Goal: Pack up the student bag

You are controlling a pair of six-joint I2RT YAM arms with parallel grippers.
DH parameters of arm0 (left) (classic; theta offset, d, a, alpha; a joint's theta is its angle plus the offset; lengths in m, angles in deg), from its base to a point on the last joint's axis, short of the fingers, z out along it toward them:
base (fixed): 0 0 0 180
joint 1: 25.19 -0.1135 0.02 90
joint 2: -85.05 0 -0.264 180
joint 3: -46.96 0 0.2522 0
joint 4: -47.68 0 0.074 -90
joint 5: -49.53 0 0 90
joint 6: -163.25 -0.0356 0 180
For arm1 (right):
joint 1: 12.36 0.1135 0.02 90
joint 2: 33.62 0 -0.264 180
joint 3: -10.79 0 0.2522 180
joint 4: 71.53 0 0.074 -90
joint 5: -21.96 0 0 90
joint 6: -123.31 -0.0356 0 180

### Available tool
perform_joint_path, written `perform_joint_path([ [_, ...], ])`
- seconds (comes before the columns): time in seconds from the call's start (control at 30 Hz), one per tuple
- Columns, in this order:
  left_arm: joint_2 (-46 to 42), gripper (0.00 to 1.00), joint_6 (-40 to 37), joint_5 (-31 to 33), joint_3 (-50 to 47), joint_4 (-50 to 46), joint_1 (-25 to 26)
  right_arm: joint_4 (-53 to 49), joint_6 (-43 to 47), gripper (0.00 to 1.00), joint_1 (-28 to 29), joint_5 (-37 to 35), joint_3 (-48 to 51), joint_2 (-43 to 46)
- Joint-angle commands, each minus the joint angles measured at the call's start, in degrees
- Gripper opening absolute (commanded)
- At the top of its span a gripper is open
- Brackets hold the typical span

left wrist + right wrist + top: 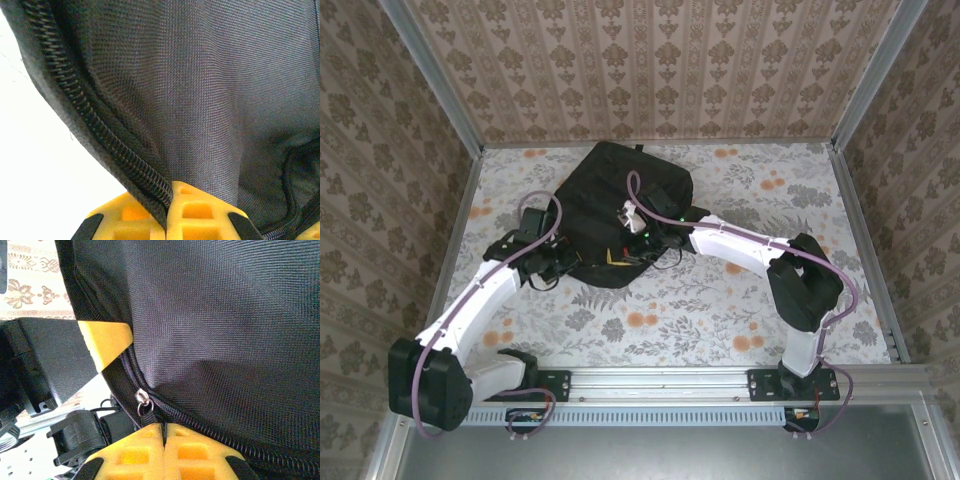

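Observation:
The student bag (620, 195), a big black fabric backpack, lies flat at the middle back of the table. My left gripper (572, 260) is at the bag's near edge. Its yellow fingers (200, 215) are shut on the fabric rim beside the zipper coil (100, 130). My right gripper (632, 252) sits just to the right of it on the same edge. In the right wrist view, my right gripper (163, 429) is shut on the black pull strap under the silver zipper slider (142, 400). A yellow finger of the left gripper (106, 342) shows close by.
The floral table cover (720, 300) spreads around the bag. Patterned walls with metal corner posts (865, 85) close in the left, back and right. The arm bases stand on a rail (660, 385) at the near edge.

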Motion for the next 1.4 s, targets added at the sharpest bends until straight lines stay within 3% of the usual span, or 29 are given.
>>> perform_joint_path([
  [0.0, 0.77, 0.00, -3.87, 4.82, 6.32, -4.47, -1.31, -4.00, 1.28, 0.00, -0.15, 1.80, -3.34, -0.49],
  [0.17, 3.73, 0.02, -5.44, 2.51, 11.95, -8.67, -0.45, -3.32, 0.11, 0.00, 0.01, 2.50, -7.80, -2.61],
  [0.33, 5.17, 0.00, -10.04, 7.12, 13.00, -10.98, 1.35, -5.47, 1.27, 0.00, 0.21, 4.01, -10.86, -3.72],
  [0.6, 4.37, 0.00, -12.25, 11.97, 7.51, -10.84, 1.55, -10.27, 7.27, 0.00, -0.10, 1.26, -5.73, -0.54],
  [0.83, 3.76, 0.00, -13.22, 13.72, 5.86, -11.19, 1.51, -8.84, 7.13, 0.00, -2.18, -0.16, -1.10, 1.51],
  [1.13, 2.78, 0.00, -12.26, 12.38, 3.46, -10.38, 1.55, -7.75, 6.25, 0.00, -2.25, 1.98, -2.89, 0.51],
  [1.37, 1.94, 0.00, -12.63, 13.84, 3.15, -10.45, 0.53, -9.88, 8.15, 0.00, -4.60, -1.94, -1.97, 1.18],
])
